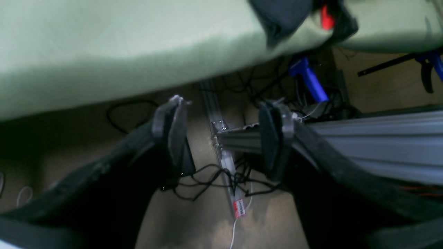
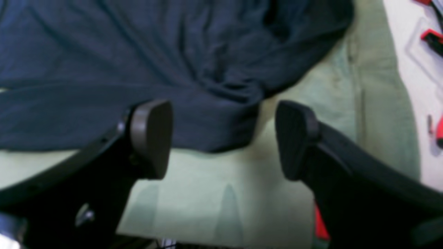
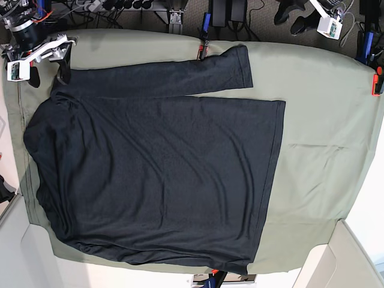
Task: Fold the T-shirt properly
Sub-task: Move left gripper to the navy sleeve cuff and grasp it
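Your right gripper (image 2: 221, 138), jaws released, hovers at the T-shirt (image 3: 156, 174)'s shoulder corner; your left gripper (image 1: 221, 138), released too, hangs off the desk (image 3: 318, 120)'s far edge.

Black, apparently matte gripper (image 2: 221, 140) fingers

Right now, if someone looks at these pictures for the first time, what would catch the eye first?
The big dark T-shirt spread flat across the olive-green table cloth dominates the base view, one long sleeve lying straight along the far edge. In the right wrist view, the open right gripper hangs well above a bunched part of the shirt. The open left gripper points past the table edge at cables on the floor.
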Robot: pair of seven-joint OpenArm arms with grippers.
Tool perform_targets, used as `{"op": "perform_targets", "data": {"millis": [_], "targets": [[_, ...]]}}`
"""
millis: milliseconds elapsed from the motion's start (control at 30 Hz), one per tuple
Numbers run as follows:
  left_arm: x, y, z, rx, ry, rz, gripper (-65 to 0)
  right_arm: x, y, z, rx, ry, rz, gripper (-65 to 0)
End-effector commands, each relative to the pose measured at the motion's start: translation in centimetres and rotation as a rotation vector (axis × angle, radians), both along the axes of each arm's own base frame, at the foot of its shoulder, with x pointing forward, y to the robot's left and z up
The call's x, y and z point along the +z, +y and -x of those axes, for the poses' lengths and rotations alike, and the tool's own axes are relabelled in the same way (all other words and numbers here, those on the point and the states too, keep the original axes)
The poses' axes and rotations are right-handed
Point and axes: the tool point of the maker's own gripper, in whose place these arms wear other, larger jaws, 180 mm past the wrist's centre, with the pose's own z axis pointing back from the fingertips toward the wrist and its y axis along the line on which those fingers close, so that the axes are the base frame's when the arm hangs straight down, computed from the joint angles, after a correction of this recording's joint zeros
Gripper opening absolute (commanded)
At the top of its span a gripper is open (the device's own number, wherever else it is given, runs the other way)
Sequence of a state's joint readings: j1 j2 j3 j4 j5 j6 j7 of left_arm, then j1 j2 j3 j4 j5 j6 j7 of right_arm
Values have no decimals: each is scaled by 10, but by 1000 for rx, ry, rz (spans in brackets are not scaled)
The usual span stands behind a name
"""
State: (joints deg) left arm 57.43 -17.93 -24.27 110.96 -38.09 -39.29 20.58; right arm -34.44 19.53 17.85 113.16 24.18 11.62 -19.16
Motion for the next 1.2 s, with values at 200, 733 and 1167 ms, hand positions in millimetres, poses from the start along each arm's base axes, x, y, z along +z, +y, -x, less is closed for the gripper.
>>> {"op": "perform_targets", "data": {"millis": [200, 733, 1167], "targets": [[11, -3, -10, -3, -50, 25, -289, -24, -32, -17, -90, 18, 19, -201], [18, -21, -55, -40, -156, 64, -224, -40, -33, -19, -82, 48, -15, -201], [-10, -59, -74, -112, -134, 142, -224, -41, -33, -17, -83, 53, -14, -201]]}}
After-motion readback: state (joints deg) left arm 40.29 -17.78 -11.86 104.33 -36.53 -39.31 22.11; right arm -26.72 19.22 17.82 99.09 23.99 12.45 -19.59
